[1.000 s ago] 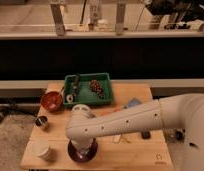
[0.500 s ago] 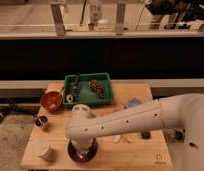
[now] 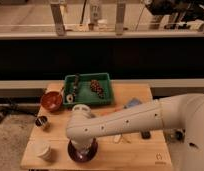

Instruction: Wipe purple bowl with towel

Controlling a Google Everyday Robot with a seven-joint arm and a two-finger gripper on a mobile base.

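The gripper sits directly over the purple bowl at the wooden table's front edge; its grasp and contents cannot be determined.

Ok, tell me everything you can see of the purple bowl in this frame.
The purple bowl is round, shallow and glossy, dark purple-maroon, sitting upright at the front edge of the wooden table, right of the white cup. Only its rim and part of the inside show: the arm's wrist comes down over its centre, and the gripper hovers above it, hiding what it holds. No towel can be made out, nor whether anything else touches the bowl.
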